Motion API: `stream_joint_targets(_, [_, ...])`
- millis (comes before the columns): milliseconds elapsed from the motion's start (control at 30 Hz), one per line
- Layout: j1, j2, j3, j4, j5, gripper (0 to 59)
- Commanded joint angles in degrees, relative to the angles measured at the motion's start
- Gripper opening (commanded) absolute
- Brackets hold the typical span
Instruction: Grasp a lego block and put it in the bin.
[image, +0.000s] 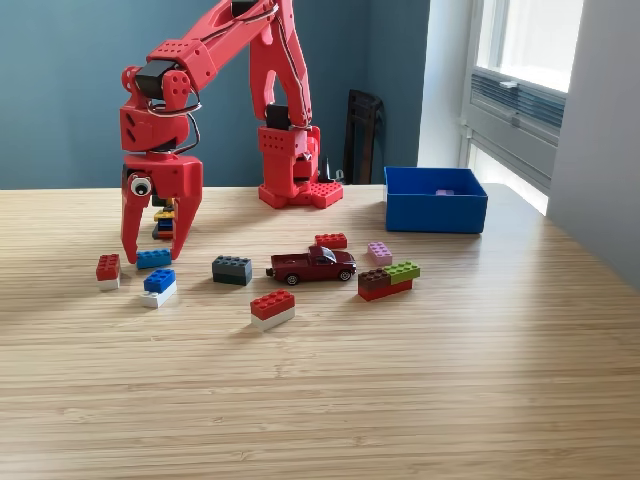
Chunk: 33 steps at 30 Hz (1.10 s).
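My red gripper (154, 250) hangs, fingers pointing down, at the exterior view's left, with a brick held. It is a flat blue lego brick (153, 258), low at the table, between the fingertips. Close by lie a red-on-white brick (108, 269), a blue-on-white brick (159, 286) and a dark grey brick (232, 270). Behind the fingers a small multicoloured stack (164, 222) is partly hidden. The blue bin (435, 212) stands at the back right, with a small purple piece (445, 191) showing inside.
A dark red toy pickup (313, 265) sits mid-table. Around it lie a red-on-white brick (272, 308), a red brick (331, 240), a pink brick (379, 252) and a brown, green and red cluster (388, 280). The arm's base (295, 170) stands at the back.
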Motion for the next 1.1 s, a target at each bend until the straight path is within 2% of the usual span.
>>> stream_joint_targets(33, [-0.26,0.88,-4.04,3.87,-0.09,0.1])
stream_joint_targets(167, [-1.41,1.58,-4.04,6.42,0.0,0.1])
stream_joint_targets(400, [-8.35,1.85,-4.75,15.38,0.18,0.1])
stream_joint_targets(567, [-14.41,2.02,-12.3,24.79,1.58,0.1])
stream_joint_targets(833, [-26.19,2.02,-22.5,35.42,2.02,0.1])
stream_joint_targets(1100, [-44.03,2.02,-25.22,40.61,3.08,0.1])
